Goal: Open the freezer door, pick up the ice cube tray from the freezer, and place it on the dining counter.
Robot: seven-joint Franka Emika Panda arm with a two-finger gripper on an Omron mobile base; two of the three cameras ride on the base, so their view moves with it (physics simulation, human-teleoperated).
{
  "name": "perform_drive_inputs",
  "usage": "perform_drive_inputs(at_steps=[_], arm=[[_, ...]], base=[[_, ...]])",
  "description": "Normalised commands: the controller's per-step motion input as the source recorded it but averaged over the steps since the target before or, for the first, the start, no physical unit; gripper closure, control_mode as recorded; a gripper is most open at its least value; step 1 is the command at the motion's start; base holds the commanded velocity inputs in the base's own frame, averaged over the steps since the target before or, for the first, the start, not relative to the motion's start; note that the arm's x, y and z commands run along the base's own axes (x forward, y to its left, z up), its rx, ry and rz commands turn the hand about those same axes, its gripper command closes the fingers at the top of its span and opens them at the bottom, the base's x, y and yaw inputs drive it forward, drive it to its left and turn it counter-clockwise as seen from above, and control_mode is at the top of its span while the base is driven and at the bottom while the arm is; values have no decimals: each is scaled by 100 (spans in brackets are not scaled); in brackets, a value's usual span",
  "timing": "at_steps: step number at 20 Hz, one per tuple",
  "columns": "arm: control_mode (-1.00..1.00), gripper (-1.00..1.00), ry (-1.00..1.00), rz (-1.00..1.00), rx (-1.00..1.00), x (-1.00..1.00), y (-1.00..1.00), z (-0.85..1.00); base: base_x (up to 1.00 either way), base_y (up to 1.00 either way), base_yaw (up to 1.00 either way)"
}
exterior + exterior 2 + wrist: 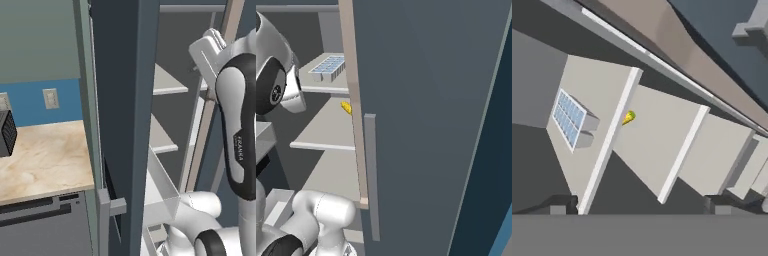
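Fingers [639, 207] are standing wide apart and holding nothing, their two dark tips showing at the bottom of the hand view. Ahead of them, the freezer [662, 145] is standing open, with its light grey shelves running away from the tips. The ice cube tray [568, 118] is lying flat on the shelf beyond the left fingertip, well apart from it. A small yellow item [628, 117] is lying on the next shelf, between the tips and further in. The freezer door [122, 110] is swung open beside the arm.

ice cube tray [329, 66] on upper freezer shelf [323, 75], yellow item [346, 107] below
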Motion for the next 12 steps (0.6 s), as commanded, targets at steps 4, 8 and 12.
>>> perform_drive_inputs(at_steps=[4,8,12], arm=[[-100,-100,0,0,1,61,16,-27],[-100,-100,0,0,5,63,7,-3],[-100,-100,4,0,5,61,5,0]], base=[[0,0,0],[0,0,0],[0,0,0]])
